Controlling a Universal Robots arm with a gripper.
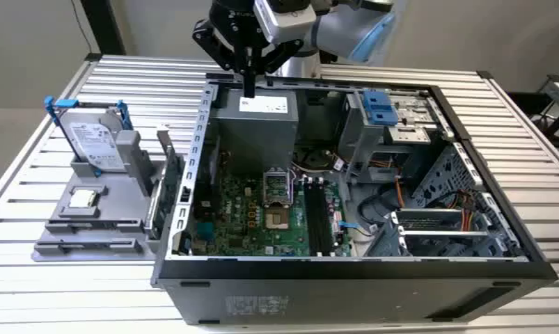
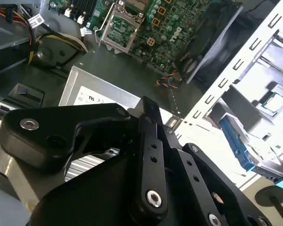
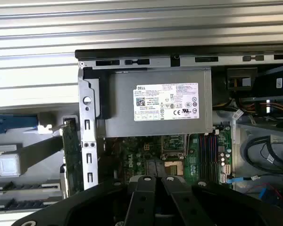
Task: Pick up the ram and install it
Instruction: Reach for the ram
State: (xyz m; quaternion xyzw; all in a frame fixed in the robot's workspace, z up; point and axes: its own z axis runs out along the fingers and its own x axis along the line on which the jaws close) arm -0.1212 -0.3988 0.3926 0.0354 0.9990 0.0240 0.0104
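Note:
My gripper (image 1: 249, 89) hangs over the far wall of the open computer case (image 1: 353, 268). It is above the grey power supply (image 1: 256, 122) with its white label. The black fingers (image 3: 146, 186) point down, pressed together, with nothing visible between them. The ram is out of view. The motherboard (image 1: 251, 216) lies in the case floor, and its long black slots (image 1: 317, 219) sit on the side towards the exterior view's right. The first wrist view looks down on the power supply (image 3: 155, 108) and the slots (image 3: 207, 153) beyond it.
A grey parts holder (image 1: 89, 236) stands outside the case at the exterior view's left. It carries a silver hard drive with blue handles (image 1: 93, 142), a processor chip (image 1: 82, 200) and a green expansion card on edge (image 1: 172, 181). Drive cages (image 1: 390, 115) and cables (image 1: 390, 202) crowd the case's other half.

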